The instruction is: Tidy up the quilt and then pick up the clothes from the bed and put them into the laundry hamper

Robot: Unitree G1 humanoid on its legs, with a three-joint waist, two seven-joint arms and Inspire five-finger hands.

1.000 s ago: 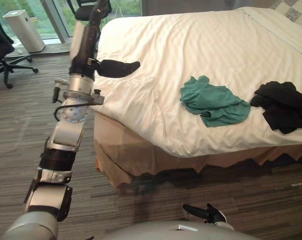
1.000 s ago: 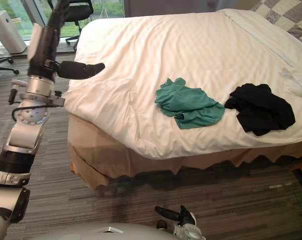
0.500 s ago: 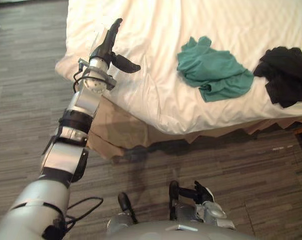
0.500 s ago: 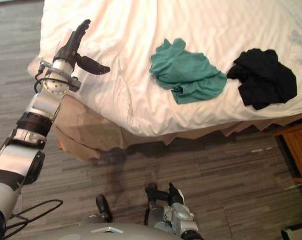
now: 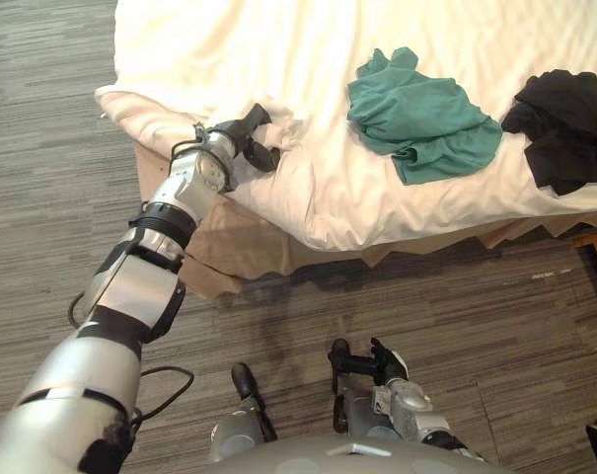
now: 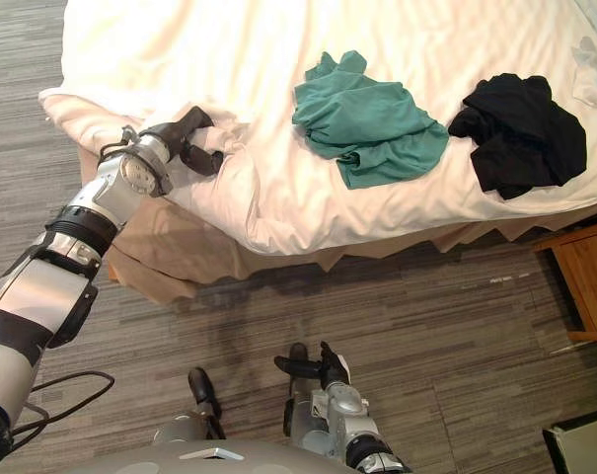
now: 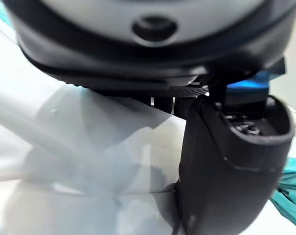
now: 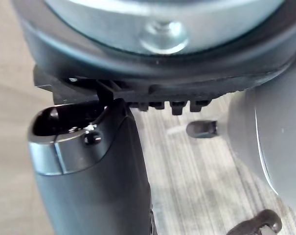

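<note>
Around quilt (image 5: 308, 197) edge, curled left hand (image 5: 241, 138)

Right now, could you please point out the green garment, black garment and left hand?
green garment (image 5: 421, 114): left eye view, middle.
black garment (image 5: 566, 128): left eye view, middle.
left hand (image 5: 241, 131): left eye view, middle, gripping quilt (image 5: 308, 188).

— Hard to read the grip of the dark left hand (image 5: 242, 133), half sunk in a bunched fold of the white fabric quilt (image 5: 308, 188).
— Agreed. Quilt cropped along the top edge, too.
— Cut by the right edge: the light brown wooden bedside table (image 6: 589, 286) and, in the left eye view, the crumpled black garment (image 5: 564, 128).
— And the pale, dark-rimmed corner (image 6: 584, 449) at lower right?
— Too cropped to name. Same for the white cloth scrap (image 6: 594, 69) at upper right.
</note>
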